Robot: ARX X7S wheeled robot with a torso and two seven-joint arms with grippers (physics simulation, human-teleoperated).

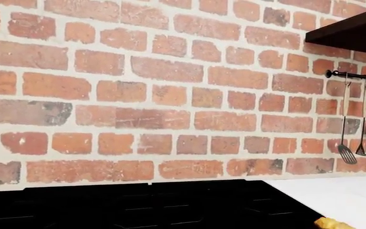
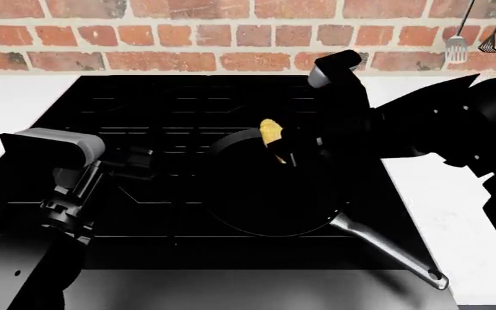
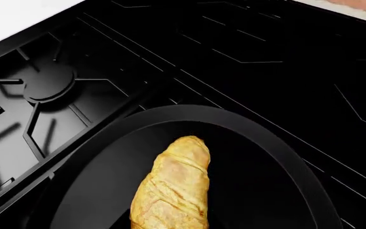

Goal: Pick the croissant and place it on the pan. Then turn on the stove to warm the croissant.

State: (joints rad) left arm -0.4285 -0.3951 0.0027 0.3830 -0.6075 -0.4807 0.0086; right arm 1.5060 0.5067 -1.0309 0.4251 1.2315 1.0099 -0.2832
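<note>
Golden croissant (image 2: 271, 137), one, over one black pan (image 2: 257, 213), frame centre; right gripper (image 2: 284, 150) grasping it; left gripper's state unclear; two utensils (image 2: 470, 32) upper right.

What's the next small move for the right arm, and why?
Probably lower the right gripper a little and let go: the croissant sits over the pan, inside its rim, but contact with the pan floor can't be confirmed. Then go for the stove knobs.

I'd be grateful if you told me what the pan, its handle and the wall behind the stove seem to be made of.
The pan looks like dark matte metal, uniformly black with no shine. Its handle looks like bare brushed steel: silver-grey with a soft highlight. The wall appears to be red brick with pale mortar joints. These are simulator renders, so the materials are only apparent.
</note>
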